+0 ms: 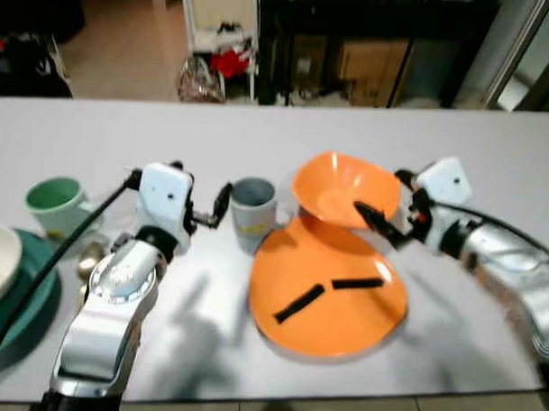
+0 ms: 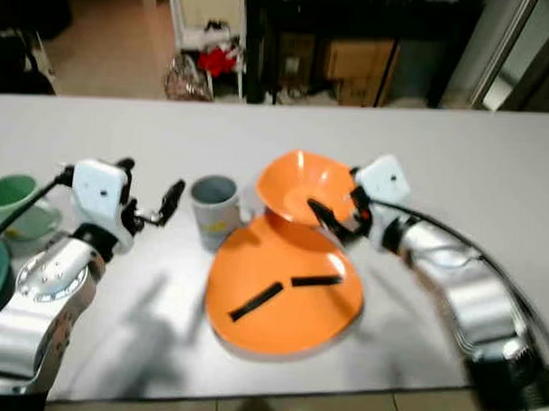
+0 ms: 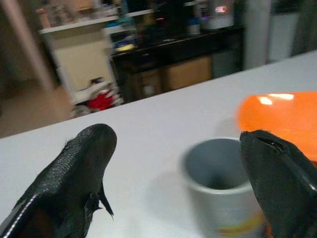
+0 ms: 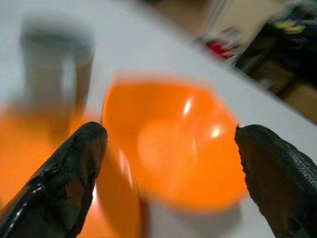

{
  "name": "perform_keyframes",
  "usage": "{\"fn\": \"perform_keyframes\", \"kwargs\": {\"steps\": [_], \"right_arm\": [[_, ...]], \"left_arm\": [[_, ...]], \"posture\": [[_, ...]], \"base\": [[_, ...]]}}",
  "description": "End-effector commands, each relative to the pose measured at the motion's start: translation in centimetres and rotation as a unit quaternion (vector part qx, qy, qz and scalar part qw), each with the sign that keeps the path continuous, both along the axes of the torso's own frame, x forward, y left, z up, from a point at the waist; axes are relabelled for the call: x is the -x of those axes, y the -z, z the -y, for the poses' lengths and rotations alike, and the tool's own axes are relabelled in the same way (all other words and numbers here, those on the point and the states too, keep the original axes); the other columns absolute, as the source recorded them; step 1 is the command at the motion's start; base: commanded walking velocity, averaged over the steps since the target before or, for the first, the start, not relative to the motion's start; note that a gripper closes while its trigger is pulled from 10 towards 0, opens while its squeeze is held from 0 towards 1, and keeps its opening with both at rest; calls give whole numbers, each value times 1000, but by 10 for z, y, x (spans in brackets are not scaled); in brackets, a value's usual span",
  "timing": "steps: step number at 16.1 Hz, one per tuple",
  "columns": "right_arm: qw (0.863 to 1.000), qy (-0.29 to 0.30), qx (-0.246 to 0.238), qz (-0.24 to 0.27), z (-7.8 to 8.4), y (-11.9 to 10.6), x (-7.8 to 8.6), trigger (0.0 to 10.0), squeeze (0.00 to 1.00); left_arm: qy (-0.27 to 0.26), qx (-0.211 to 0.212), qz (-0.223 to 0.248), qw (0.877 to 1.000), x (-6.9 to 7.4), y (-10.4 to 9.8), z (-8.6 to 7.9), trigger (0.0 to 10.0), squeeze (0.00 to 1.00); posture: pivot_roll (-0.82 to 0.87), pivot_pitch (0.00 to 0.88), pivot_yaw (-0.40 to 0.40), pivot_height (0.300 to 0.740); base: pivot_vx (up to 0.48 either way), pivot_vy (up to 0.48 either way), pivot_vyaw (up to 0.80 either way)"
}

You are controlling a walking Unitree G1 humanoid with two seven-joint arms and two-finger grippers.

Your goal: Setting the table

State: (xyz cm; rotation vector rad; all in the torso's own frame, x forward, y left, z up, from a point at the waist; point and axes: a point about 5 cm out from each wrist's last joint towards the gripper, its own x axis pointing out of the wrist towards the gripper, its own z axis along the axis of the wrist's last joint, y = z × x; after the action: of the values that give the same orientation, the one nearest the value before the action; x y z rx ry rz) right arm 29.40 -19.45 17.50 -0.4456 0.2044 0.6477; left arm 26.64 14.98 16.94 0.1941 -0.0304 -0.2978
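Right gripper (image 1: 375,220) spread wide at orange bowl (image 1: 343,190), tilted on orange plate (image 1: 330,289), likely lining up a grasp. Left gripper (image 1: 222,204) released, beside grey mug (image 1: 253,212).

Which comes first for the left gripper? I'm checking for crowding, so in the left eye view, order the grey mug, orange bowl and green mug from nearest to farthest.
From the left gripper:
1. Grey mug, just off its fingertips, toward the table's middle.
2. Orange bowl, beyond the mug, by the right gripper.
3. Green mug, behind the wrist, at the table's left edge.
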Motion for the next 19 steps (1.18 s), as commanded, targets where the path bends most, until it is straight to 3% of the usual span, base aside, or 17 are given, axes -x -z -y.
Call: {"fn": "perform_keyframes", "kwargs": {"steps": [1,3,5,7,8,9,12,13,19], "right_arm": [[997,-49,51,-29,1,9,-1,10000,0],[990,-90,91,-55,3,10,-8,10000,0],[981,-112,136,-78,8,15,-25,10000,0],[974,-113,180,-74,10,20,-44,10000,0],[969,-117,202,-75,10,23,-49,8824,0],[968,-117,209,-75,9,24,-52,6353,0],[962,-103,243,-72,8,32,-67,2824,0],[958,-103,259,-70,8,35,-70,0,0],[955,-109,269,-56,4,37,-78,0,0]], "left_arm": [[39,-10,-11,999,4,0,7,10000,0],[83,-22,-24,996,9,-2,5,10000,0],[160,-46,-45,985,18,-7,5,10000,0],[198,-70,-64,976,23,-6,6,10000,0],[202,-74,-69,974,23,-6,6,10000,0],[202,-75,-70,974,23,-6,6,10000,0],[209,-79,-76,972,23,-7,6,10000,0],[211,-81,-78,971,24,-7,5,10000,0],[211,-82,-81,971,24,-9,4,10000,0]], "posture": [[107,0,11,740],[105,0,23,740],[107,0,34,740],[112,0,42,740],[117,0,45,740],[119,0,46,740],[126,0,51,740],[132,0,52,740],[135,0,53,740]], "base": [[0,0,0],[0,0,0],[0,0,0],[0,0,0],[0,0,0],[0,0,0],[0,0,0],[0,0,0],[0,0,0]]}}
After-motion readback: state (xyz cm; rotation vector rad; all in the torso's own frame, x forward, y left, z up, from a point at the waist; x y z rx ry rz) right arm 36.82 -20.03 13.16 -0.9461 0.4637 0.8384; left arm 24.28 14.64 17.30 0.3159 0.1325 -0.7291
